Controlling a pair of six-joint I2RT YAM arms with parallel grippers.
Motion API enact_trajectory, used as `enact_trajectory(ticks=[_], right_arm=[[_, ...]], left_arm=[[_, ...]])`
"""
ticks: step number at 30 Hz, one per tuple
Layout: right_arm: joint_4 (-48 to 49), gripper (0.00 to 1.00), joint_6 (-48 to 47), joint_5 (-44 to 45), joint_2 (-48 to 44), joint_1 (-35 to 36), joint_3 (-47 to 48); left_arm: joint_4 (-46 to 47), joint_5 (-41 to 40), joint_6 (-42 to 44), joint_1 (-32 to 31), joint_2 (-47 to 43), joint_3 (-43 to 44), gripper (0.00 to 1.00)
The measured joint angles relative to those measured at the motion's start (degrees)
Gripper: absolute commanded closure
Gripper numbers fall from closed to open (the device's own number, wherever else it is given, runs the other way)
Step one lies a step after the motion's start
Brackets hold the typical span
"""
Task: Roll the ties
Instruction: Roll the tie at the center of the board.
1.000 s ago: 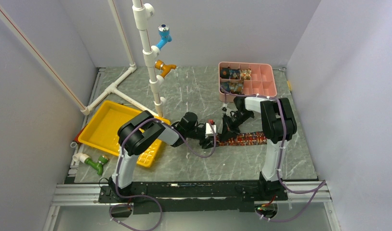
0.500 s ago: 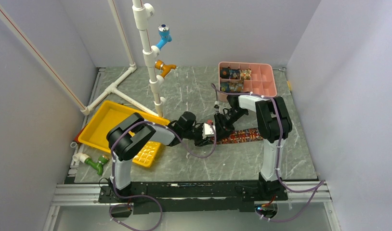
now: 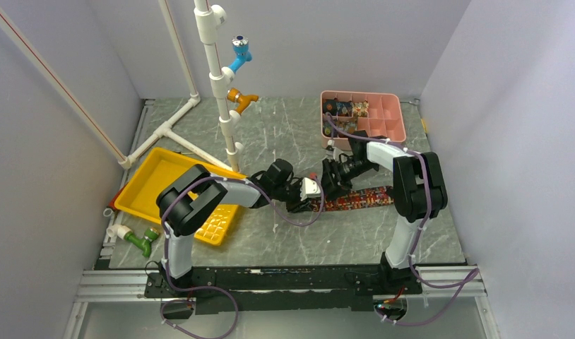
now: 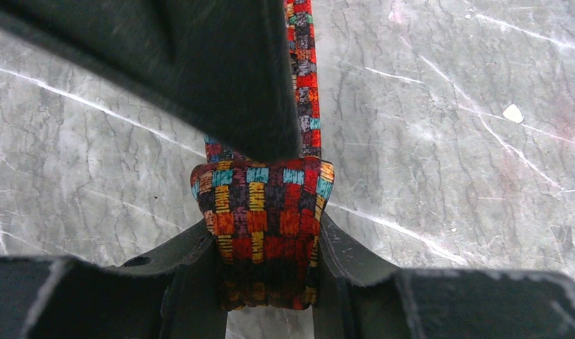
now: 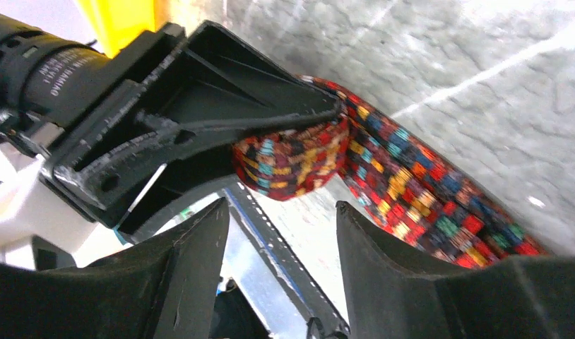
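Marble table [image 3: 270, 244]: my left gripper [image 4: 267, 244] clamps the tie roll [image 4: 260, 201] (soft, probably slippery, so hold its sides); right gripper [image 5: 281, 240] released.

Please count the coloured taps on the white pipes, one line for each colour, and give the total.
Blue tap: 1
Orange tap: 1
Green tap: 1
Total: 3
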Motion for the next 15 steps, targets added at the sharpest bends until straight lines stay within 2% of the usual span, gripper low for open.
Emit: enact_trajectory(ticks=[4,10,12,15], right_arm=[[3.06,0.52,3.08,-2.29,1.86,1.11,-0.11],[4.28,0.97,5.66,-3.52,5.84,2.27,0.17],[3.65,1.00,5.77,-3.58,5.86,2.25,0.72],[2.73,1.00,5.77,-3.10,6.19,2.25,1.29]], left_arm=[[-0.92,-0.20,0.20,-0.11,0.02,0.46,0.96],[-1.29,-0.35,0.28,-0.20,0.04,0.63,0.92],[-1.27,-0.35,0.17,-0.20,0.04,0.63,0.85],[-1.38,-0.31,0.07,-0.20,0.11,0.74,0.64]])
